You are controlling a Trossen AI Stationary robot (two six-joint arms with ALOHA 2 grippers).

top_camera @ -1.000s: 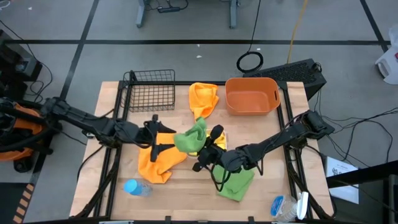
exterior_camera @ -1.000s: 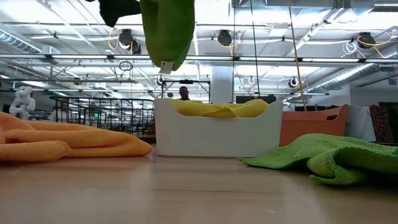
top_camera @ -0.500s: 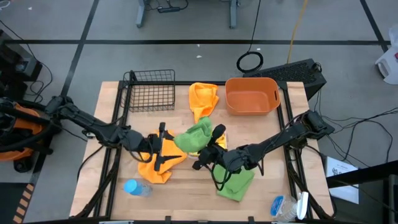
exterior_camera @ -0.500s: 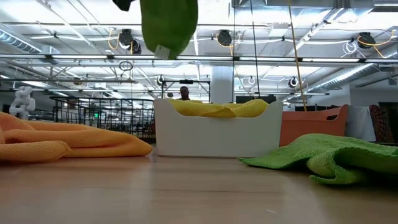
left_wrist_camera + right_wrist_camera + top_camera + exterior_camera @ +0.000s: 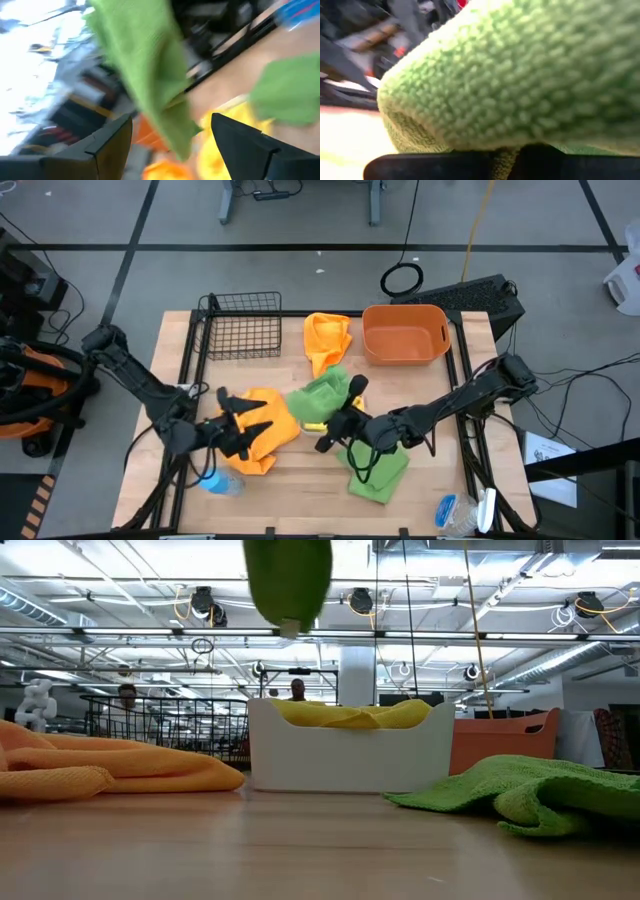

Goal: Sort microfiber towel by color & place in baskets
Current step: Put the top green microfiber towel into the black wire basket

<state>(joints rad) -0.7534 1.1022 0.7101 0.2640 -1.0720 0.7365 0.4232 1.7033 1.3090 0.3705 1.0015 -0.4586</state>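
Moved: left gripper has retreated toward the bench's left edge, jaws apart, empty.
Held: right gripper pinches green towel aloft mid-bench.
Risk: dangling cloth could snag the white tray rim.

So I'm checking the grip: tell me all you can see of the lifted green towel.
The green towel is a soft, knobbly-weave cloth with a small tag at its lower edge. It hangs bunched, clear of the table, pinched by the shut right claw, above the white tray. Nothing else touches it.
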